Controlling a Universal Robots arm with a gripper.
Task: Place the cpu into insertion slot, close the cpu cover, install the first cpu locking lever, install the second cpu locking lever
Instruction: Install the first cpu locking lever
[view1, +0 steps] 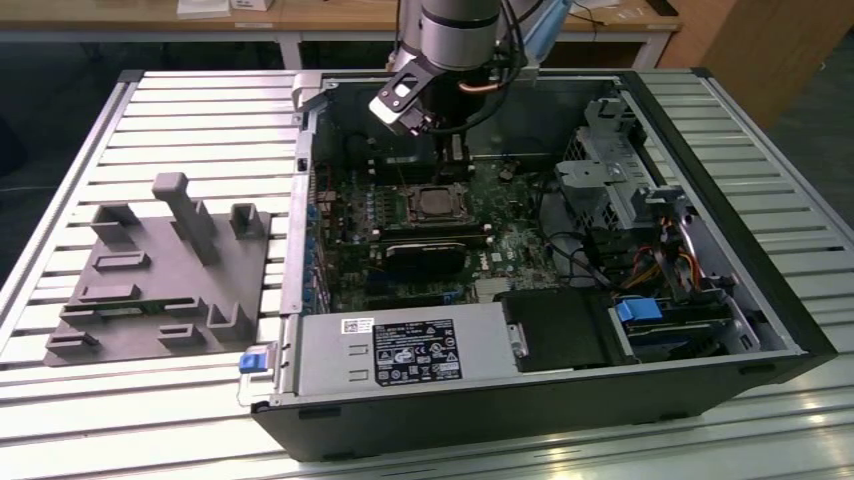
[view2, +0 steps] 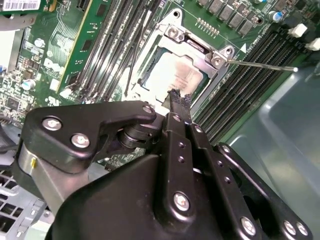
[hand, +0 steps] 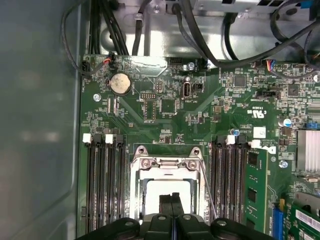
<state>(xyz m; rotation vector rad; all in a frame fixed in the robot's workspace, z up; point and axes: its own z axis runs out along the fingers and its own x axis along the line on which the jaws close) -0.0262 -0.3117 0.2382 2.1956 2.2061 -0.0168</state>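
The cpu (hand: 157, 191) (view2: 170, 75), a pale silver square, lies in the insertion slot (view1: 434, 203) on the green board. The cpu cover (hand: 167, 163) (view2: 200, 50), a silvery frame, lies flat around it. My gripper (hand: 171, 200) (view2: 179, 97) (view1: 434, 125) hovers just above the cpu's edge. It is shut, its black fingertips pressed together with nothing between them. A thin wire locking lever (hand: 207, 190) (view2: 260, 65) sticks out beside the socket, standing free of it. A second thin rod (view2: 137, 55) runs along the opposite side.
Black memory slots (hand: 105, 185) (hand: 227, 180) flank the socket on both sides. Black cables (hand: 200, 40) hang past the board's far edge. The case's metal wall (hand: 35, 125) rises close by. Outside the case, a grey fixture (view1: 160, 270) sits on the slatted table.
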